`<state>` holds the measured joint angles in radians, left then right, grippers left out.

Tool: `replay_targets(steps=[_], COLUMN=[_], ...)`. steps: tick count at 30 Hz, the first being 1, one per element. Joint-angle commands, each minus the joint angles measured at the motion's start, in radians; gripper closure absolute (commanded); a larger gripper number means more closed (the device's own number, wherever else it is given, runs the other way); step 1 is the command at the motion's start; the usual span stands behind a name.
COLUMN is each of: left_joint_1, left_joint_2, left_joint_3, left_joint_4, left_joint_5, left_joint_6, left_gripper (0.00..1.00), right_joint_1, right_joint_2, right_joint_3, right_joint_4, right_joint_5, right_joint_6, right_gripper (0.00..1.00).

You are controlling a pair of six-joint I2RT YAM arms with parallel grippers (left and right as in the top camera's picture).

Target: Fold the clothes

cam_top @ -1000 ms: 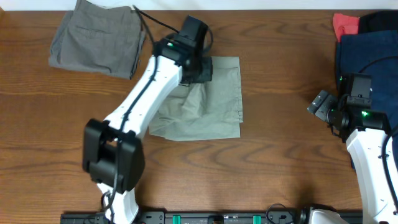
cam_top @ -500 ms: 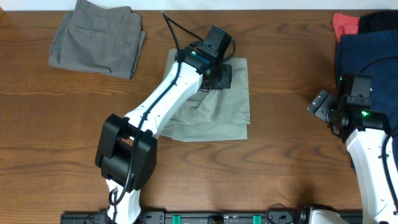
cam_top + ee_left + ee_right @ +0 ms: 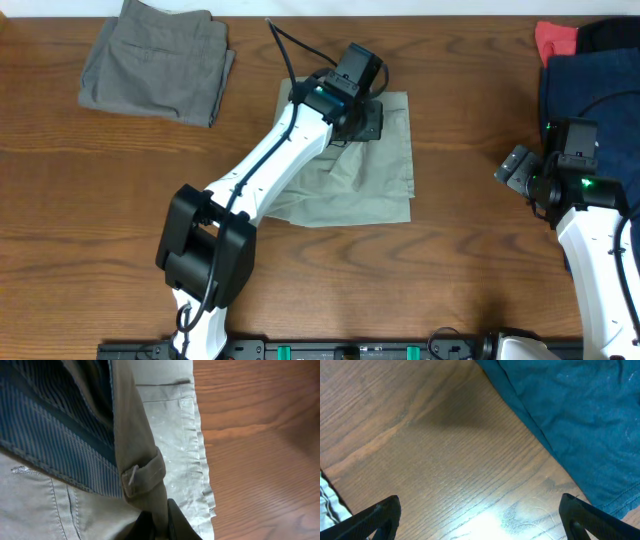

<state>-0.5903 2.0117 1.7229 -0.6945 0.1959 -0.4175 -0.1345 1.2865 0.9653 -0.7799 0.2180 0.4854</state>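
Note:
The pale khaki-green shorts [image 3: 372, 175] lie folded in the middle of the table. My left gripper [image 3: 362, 112] is at their far edge, shut on the waistband fabric. The left wrist view shows the pinched waistband with a belt loop [image 3: 145, 477], the striped inner lining [image 3: 55, 425] and the gripper's fingertips [image 3: 160, 527] closed on the cloth. My right gripper [image 3: 522, 172] hovers open and empty over bare wood at the right, its fingertips wide apart in the right wrist view [image 3: 480, 515].
Darker grey-olive shorts [image 3: 155, 60] lie folded at the far left. A navy blue garment [image 3: 590, 85] lies at the right edge, also in the right wrist view [image 3: 580, 415], with a red cloth [image 3: 555, 40] behind it.
My left gripper has dragged the khaki shorts to the right across the table, holding the waistband. The right arm has not moved.

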Motion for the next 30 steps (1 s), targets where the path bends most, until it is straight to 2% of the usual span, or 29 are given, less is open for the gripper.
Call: replay_targets(steps=[1,3,13,23,30], left_joint_1=[-0.023,-0.031,-0.045,0.003,-0.060], left_joint_2=[0.012,0.013,-0.002,0.009,0.094], left_joint_3=[-0.001,-0.002,-0.002,-0.005,-0.026], left_joint_4=[0.016,0.025,-0.005,-0.161,-0.150], left_joint_5=[0.006,0.006,0.005,0.009,0.093], left_joint_6=[-0.019,-0.019,-0.005,-0.013,-0.041], left_gripper=[0.84,0.74,0.68,0.67,0.67], right_joint_1=[0.010,0.010,0.010,0.010,0.010], right_joint_2=[-0.002,-0.002,-0.002,-0.002,-0.002], right_joint_3=[0.000,0.000,0.000,0.000,0.000], right_joint_4=[0.002,0.002,0.002,0.002,0.002], right_joint_5=[0.017,0.017,0.017,0.018,0.018], right_joint_6=[-0.012,-0.012,-0.012,-0.012,-0.012], right_gripper=[0.01,0.01,0.01,0.01,0.01])
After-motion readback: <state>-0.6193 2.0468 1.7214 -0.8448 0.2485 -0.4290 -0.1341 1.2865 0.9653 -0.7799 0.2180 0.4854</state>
